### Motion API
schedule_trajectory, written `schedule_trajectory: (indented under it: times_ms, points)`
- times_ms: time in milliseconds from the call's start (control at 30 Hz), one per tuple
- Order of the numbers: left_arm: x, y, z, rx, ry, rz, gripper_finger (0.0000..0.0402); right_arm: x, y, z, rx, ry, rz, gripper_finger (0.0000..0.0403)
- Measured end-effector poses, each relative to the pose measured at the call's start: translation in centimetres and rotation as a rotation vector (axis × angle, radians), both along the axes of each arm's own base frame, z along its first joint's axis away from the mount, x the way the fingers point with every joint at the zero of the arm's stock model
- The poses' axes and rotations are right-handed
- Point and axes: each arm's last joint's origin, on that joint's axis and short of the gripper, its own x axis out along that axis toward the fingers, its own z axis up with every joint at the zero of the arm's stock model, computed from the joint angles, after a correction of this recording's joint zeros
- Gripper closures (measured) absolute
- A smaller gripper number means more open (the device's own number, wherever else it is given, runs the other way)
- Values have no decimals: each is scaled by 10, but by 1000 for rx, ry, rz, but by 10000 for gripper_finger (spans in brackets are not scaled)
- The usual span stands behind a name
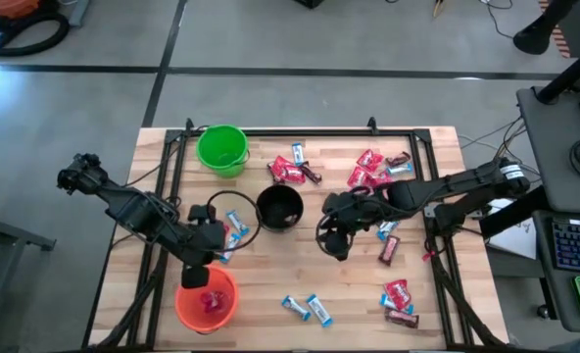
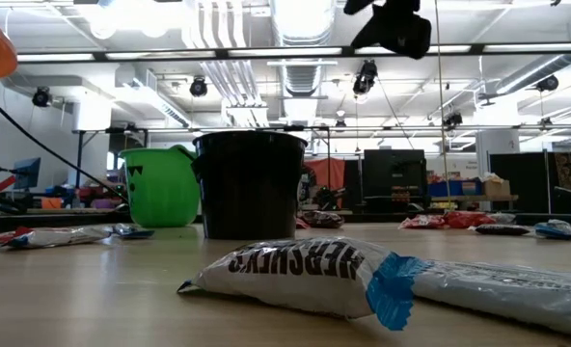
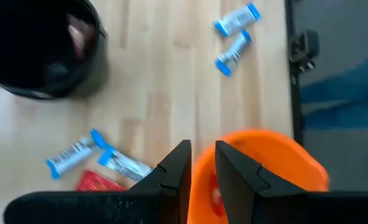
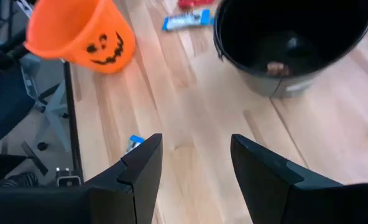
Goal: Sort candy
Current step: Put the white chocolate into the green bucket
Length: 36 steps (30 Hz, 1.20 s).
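candy [image 1: 372, 169] is lying scattered across the wooden table [image 1: 270, 270] in the high view: a red cluster toward the upper right of the frame, a few red and dark bars [image 1: 292, 170] just above the black cup [image 1: 279, 207] at centre, two blue-and-white bars [image 1: 307, 307] near the lower middle, and red and dark pieces [image 1: 398, 300] at the lower right.

left gripper [image 1: 199, 278] is sitting at the lower left of the high view, over the rim of the orange cup [image 1: 208, 299]. in the left wrist view its fingers [image 3: 174, 171] are standing narrowly apart with the orange rim showing in the gap, nothing gripped between them. red candy is lying inside that cup, below the gripper, and blue-and-white bars [image 1: 234, 231] are lying just beside it, up and to the right.

right gripper [image 1: 335, 242] is hanging right of centre in the high view, just right of the black cup. its fingers [image 4: 140, 165] are standing wide and empty over bare wood. a blue-and-white bar [image 1: 388, 228] and a dark bar [image 1: 390, 249] are lying near it, to its right.

green cup [image 1: 221, 150] is standing at the upper left of the table. in the low view a silver hershey's bar [image 2: 295, 275] is lying across the foreground.
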Motion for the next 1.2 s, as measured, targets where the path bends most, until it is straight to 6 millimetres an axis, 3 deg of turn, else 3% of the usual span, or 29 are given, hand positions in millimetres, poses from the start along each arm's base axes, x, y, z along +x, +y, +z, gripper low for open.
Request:
schedule_trajectory:
  times_ms: [267, 533, 1200]
  points:
    - [2, 3, 1, 96, -59, 27, 347, 15, 21, -30, 18, 102, 7, 220]
    - [2, 3, 1, 98, -59, 24, 347, 30, 37, -47, 27, 154, 12, 220]
    - [2, 3, 1, 112, -61, 2, 347, 37, 75, -91, 159, 338, -48, 220]
